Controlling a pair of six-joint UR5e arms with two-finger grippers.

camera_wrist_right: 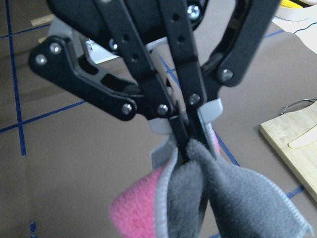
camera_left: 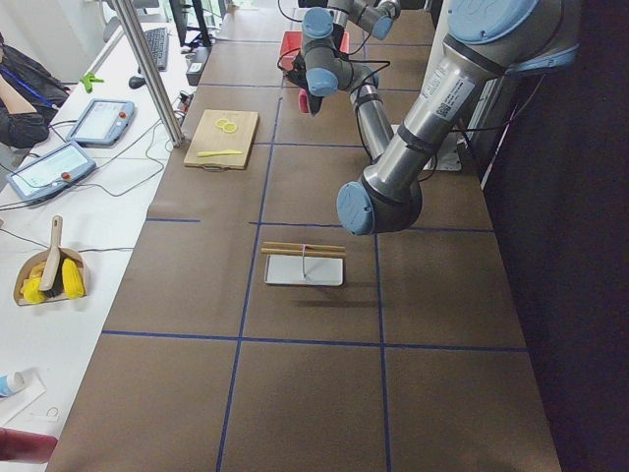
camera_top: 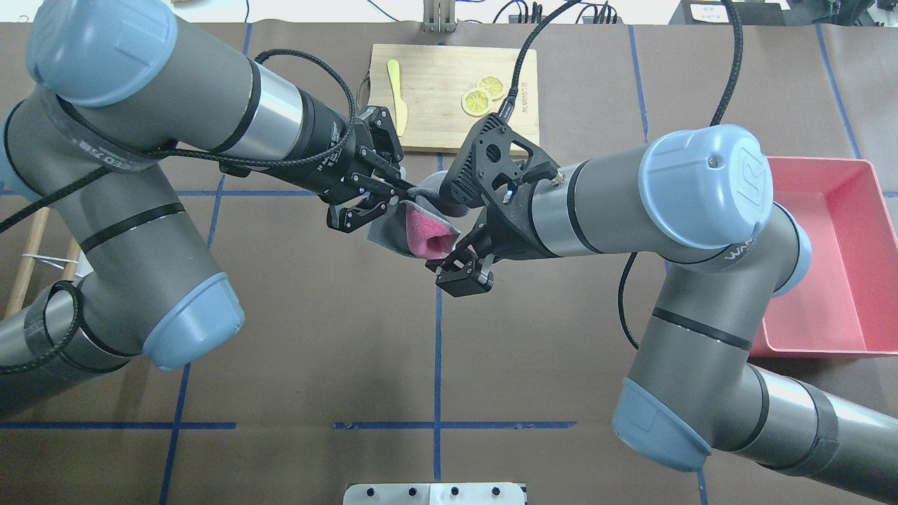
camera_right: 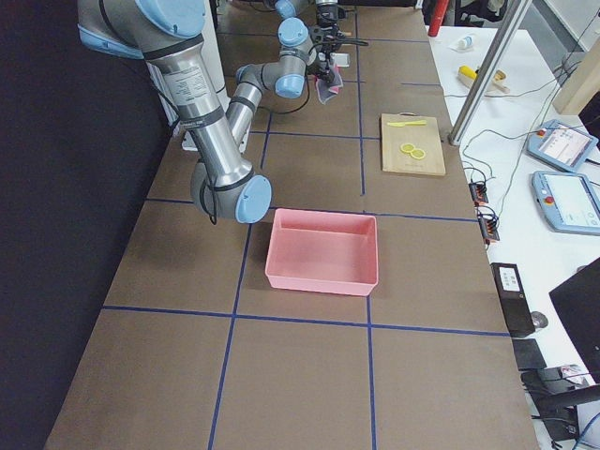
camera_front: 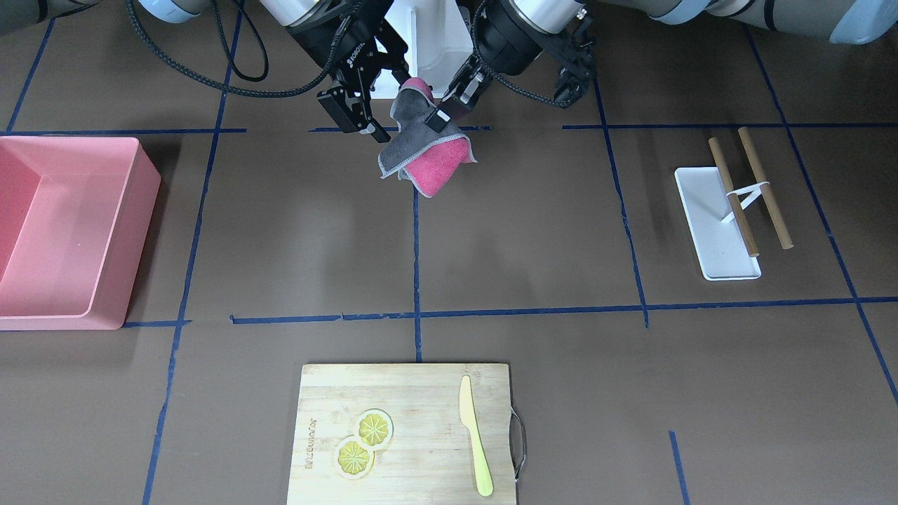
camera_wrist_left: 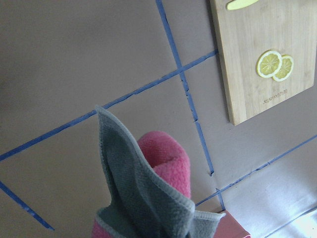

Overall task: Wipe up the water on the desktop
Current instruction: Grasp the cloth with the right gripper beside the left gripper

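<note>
Desktop [camera_front: 533, 231] is filling every view, matte brown and gridded with dark-blue tape, and no water is showing on it anywhere that I can make out. Two arms are meeting over the middle of the robot's edge. One pink bin [camera_front: 70, 231] is sitting toward the robot's right end. One bamboo cutting board [camera_front: 407, 449] is lying at the middle of the operators' edge. One white tray [camera_front: 712, 224] is resting toward the left end, with two wooden rods [camera_front: 765, 189], tied together, lying on and just beside it. One cleaning cloth [camera_front: 428, 154], grey on one face and pink on the other, is hanging clear of the surface. It is folded over on itself, its long axis drooping from the pinch toward the desktop directly beneath. The left gripper [camera_front: 438, 119] is clamping the cloth's top edge, fingers pressed together on the grey fabric, as the right wrist view is showing plainly. The right gripper [camera_front: 375, 98] is waiting just beside the cloth with its fingers spread apart, grasping nothing; whether a fingertip is brushing the fold I cannot tell. So the left arm is the one carrying the cloth, and passing it to the open right gripper looks to be what comes next. On the board one yellow knife [camera_front: 476, 435] and two lemon slices [camera_front: 372, 428] are lying.
</note>
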